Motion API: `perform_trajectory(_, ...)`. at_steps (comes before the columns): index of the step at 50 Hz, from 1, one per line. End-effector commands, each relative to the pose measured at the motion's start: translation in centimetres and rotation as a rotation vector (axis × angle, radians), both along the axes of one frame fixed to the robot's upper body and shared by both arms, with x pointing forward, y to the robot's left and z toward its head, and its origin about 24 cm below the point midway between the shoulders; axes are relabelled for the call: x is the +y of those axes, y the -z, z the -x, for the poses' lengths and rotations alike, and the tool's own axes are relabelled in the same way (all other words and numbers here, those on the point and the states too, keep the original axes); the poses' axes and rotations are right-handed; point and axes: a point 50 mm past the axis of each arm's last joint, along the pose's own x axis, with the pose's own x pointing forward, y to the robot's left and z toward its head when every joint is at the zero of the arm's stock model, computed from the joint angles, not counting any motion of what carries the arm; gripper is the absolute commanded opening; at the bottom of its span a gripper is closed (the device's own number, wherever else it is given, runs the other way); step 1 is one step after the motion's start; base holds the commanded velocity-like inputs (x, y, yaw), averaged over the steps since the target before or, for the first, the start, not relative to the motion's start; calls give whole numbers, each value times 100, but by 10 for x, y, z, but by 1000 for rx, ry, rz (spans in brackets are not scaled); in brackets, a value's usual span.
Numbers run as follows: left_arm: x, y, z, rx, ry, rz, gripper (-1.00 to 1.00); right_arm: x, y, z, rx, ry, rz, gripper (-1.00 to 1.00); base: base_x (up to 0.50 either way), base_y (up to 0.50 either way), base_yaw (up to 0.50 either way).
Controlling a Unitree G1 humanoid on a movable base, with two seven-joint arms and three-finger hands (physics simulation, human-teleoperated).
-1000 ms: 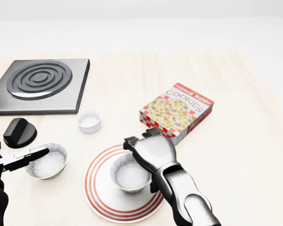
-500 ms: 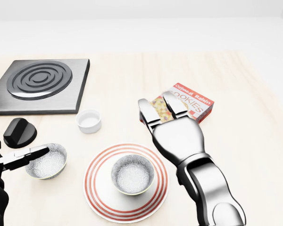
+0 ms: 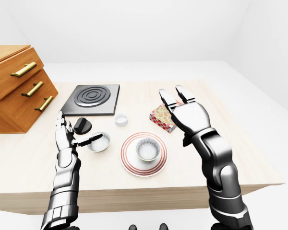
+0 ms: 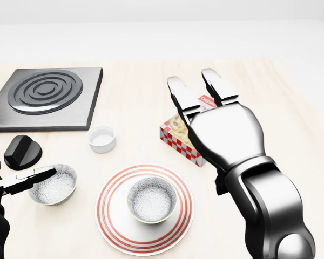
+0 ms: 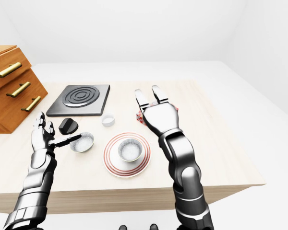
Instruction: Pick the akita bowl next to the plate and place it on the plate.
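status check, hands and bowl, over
Right hand open, above cookie box. Bowl upright on plate. Left hand open, finger at second bowl rim. Nothing in the way.

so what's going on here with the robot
One akita bowl sits on the red-striped plate, so the placing looks done. The robot's right hand is open and raised above the table, hiding part of the cookie box, holding nothing. Its left hand is open too, one finger reaching over the rim of a second bowl left of the plate.
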Motion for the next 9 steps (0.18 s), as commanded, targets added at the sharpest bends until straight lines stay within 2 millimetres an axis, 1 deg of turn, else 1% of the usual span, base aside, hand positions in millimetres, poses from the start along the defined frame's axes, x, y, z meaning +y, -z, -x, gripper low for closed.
perform_trajectory(1,1,2,0,4,0,0,100,-2,-21,0,-72,-23,-31,100,0,0,0)
perform_trajectory(2,1,3,-1,13,0,3,100,-2,-22,1,-65,-25,-29,100,0,0,0)
perform_trajectory(3,1,2,-1,6,0,1,100,-3,-27,-2,-112,-19,-19,100,0,0,0)
perform_trajectory(5,0,2,-1,5,0,1,100,-3,-28,-2,-115,-18,-19,100,0,0,0)
perform_trajectory(6,0,2,-3,12,-2,5,100,-4,-38,-4,-185,-42,-42,100,0,0,0)
perform_trajectory(7,0,3,-3,13,-2,5,100,-5,-39,-5,-189,-41,-45,100,0,0,0)
perform_trajectory(8,-1,0,-3,7,0,3,100,-7,-60,-7,-364,-68,-88,100,0,0,0)
perform_trajectory(9,-1,0,-4,7,1,3,100,-8,-67,-7,-415,-68,-98,100,0,0,0)
